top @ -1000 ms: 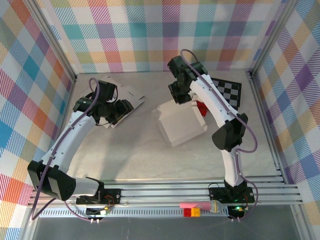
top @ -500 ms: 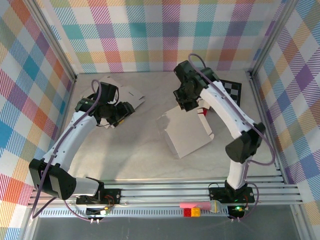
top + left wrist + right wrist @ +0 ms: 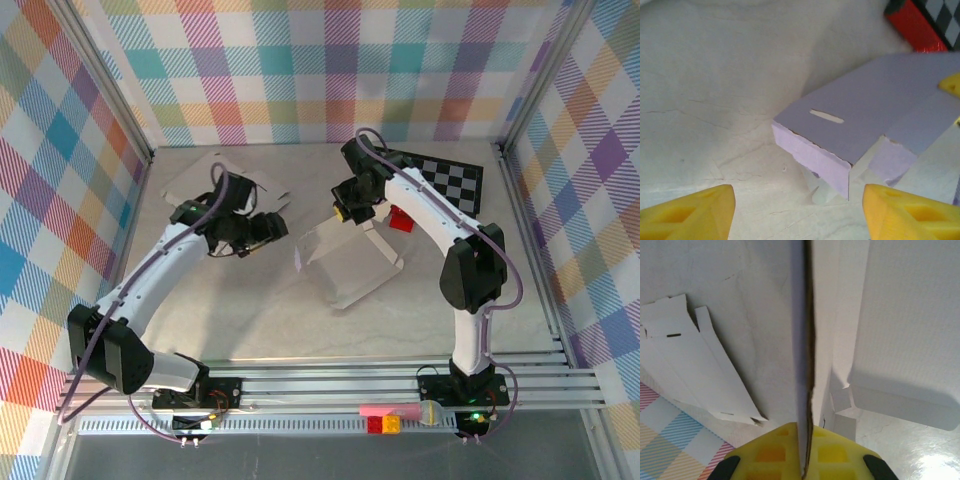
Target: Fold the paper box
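Right end effector point(image 3: 804, 449) clamps the paper box point(image 3: 347, 264) flap edge-on.

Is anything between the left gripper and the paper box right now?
Nothing visible. Only bare table lies between the open left gripper and the paper box; the right gripper is clamped on its panel.

Overhead view is bright and even, with only soft shadows on the desk point(image 3: 250, 310). Left wrist cam is soft: the paper box point(image 3: 865, 115) reads lavender and the left fingers point(image 3: 690, 212) are blurred. Right wrist cam has a glare patch on the desk lower right, and the right fingers point(image 3: 835, 455) are out of focus.
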